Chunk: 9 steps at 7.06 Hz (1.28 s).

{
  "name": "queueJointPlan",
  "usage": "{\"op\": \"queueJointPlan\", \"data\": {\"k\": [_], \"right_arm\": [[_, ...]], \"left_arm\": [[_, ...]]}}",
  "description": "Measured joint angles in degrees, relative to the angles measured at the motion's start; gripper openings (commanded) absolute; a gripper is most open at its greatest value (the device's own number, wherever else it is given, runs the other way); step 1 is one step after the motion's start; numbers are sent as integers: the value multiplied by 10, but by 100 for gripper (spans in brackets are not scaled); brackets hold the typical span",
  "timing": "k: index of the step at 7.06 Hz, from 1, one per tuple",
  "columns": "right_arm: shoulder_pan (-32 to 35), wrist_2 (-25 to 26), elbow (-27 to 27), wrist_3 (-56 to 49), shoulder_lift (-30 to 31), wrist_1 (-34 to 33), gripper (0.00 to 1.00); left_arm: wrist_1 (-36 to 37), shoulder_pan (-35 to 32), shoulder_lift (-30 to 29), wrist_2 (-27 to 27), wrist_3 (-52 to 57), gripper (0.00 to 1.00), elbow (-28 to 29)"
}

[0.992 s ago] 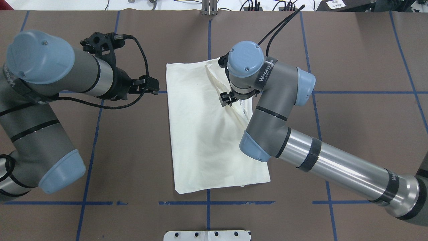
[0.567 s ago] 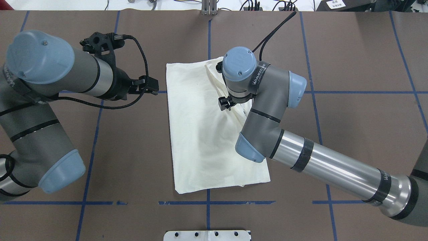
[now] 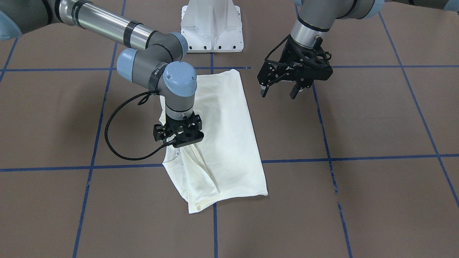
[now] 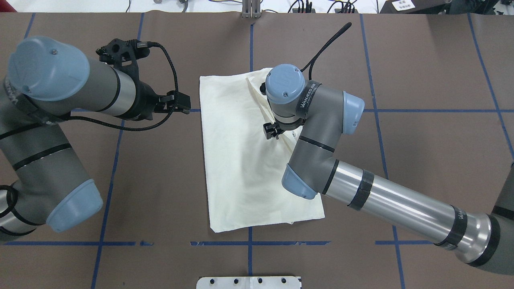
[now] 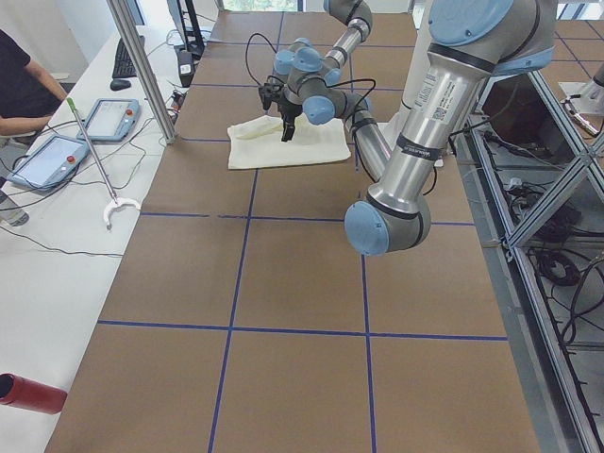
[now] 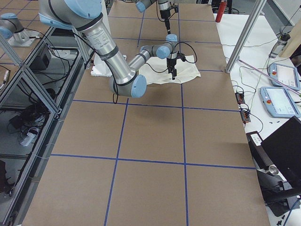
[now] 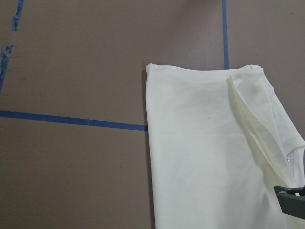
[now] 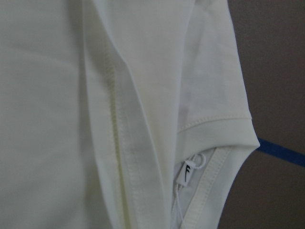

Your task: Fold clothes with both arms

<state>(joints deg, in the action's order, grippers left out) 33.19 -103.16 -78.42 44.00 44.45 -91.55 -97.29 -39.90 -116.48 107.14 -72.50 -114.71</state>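
Over the desk (image 4: 433,168) at the left, the left pincer (image 3: 279,92) hovers just beside the T-shirt (image 4: 241,172), jaws spread wide and holding nothing. At centre the T-shirt lies plain side up, already narrowed to a long rectangle, so the side folds look largely done. Towards its far right, the right pincer (image 3: 178,142) hovers open just above a raised flap running diagonally by the collar. Laying that flap flat and folding the length in half probably remain.

R arm (image 4: 385,200) blocks shirt (image 4: 237,168) R side; L side open from above
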Motion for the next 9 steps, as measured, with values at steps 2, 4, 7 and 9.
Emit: {"op": "queueJointPlan", "data": {"k": [2, 4, 7, 9], "right_arm": [[3, 1, 4, -1, 1, -9, 100], [6, 1, 4, -3, 2, -14, 100], [13, 2, 4, -6, 7, -18, 100], [24, 6, 4, -15, 13, -26, 100]], "left_arm": [[0, 0, 0, 0, 0, 100, 0], [0, 0, 0, 0, 0, 100, 0], [0, 0, -1, 0, 0, 100, 0], [0, 0, -2, 0, -1, 100, 2]]}}
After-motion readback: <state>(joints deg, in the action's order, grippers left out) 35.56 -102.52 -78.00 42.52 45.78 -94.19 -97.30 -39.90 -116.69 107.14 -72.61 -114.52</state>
